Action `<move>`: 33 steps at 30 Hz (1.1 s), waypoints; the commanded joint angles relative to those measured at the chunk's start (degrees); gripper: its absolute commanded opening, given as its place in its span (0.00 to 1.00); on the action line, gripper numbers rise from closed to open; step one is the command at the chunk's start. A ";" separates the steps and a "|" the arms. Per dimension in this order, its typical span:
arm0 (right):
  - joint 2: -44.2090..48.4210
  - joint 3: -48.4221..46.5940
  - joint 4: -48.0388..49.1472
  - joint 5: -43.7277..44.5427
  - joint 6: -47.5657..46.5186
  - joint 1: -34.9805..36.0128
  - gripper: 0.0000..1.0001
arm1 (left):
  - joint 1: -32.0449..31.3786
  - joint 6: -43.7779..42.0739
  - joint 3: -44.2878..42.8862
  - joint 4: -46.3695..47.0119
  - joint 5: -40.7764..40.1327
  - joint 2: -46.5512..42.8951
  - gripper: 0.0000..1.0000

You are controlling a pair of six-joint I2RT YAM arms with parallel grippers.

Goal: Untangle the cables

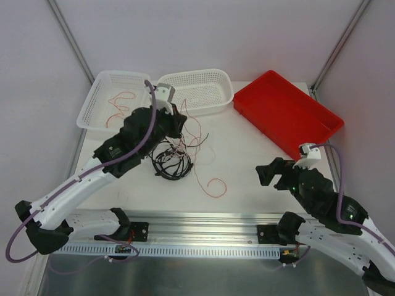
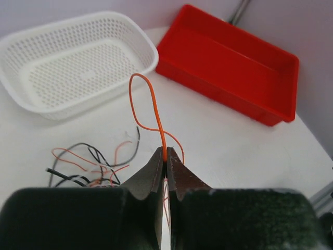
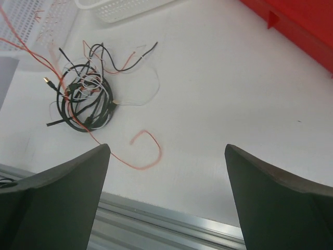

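Note:
The cables (image 1: 173, 161) lie as a tangle of black, white and red-orange wires on the white table, left of centre. The tangle also shows in the right wrist view (image 3: 83, 99). One red-orange strand trails out of it and ends in a curl (image 1: 216, 185) (image 3: 148, 151). My left gripper (image 1: 179, 123) (image 2: 166, 156) hovers high above the far side of the tangle, shut on a thin orange wire (image 2: 151, 99) that loops up past its tips. My right gripper (image 1: 271, 172) (image 3: 167, 147) stands open and holds nothing, to the right of the curl near the front edge.
Two white mesh baskets sit at the back. The left basket (image 1: 92, 98) holds loose red wires (image 1: 120, 102). The right basket (image 1: 197, 91) (image 2: 78, 62) is beside it. A red tray (image 1: 287, 114) (image 2: 229, 67) lies at the back right. A metal rail (image 1: 203, 231) runs along the near edge.

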State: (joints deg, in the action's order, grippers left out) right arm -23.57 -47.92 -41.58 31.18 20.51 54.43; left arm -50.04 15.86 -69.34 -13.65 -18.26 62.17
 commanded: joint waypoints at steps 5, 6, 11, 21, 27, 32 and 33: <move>7.31 5.81 -8.16 3.63 2.16 0.23 0.97 | 11.35 -10.05 -21.96 -5.68 3.40 4.53 0.00; 8.10 6.26 -8.34 3.45 2.25 0.32 0.97 | 12.76 -10.93 -24.07 -5.69 3.84 5.23 0.00; 8.89 7.67 -8.69 1.78 2.08 0.23 0.97 | 24.78 -12.52 -39.62 -5.69 5.60 12.26 0.00; 7.14 10.21 -7.90 1.43 1.63 0.23 0.97 | 46.69 -1.38 -53.80 -5.07 9.56 27.99 0.00; 7.49 13.64 -6.14 0.99 2.08 0.23 0.97 | 56.27 4.09 -44.49 -1.65 10.97 35.28 0.00; 6.00 15.40 -5.00 -0.06 2.51 0.23 0.97 | 60.40 4.18 -38.25 -0.59 11.49 42.23 0.15; 5.12 15.66 -4.83 -0.24 2.60 0.23 0.97 | 61.11 4.44 -37.28 -0.68 12.28 43.90 0.21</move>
State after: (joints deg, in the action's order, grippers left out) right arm -16.64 -32.62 -48.84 31.64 22.15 54.43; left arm 9.52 18.28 -108.42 -16.25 -8.12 104.25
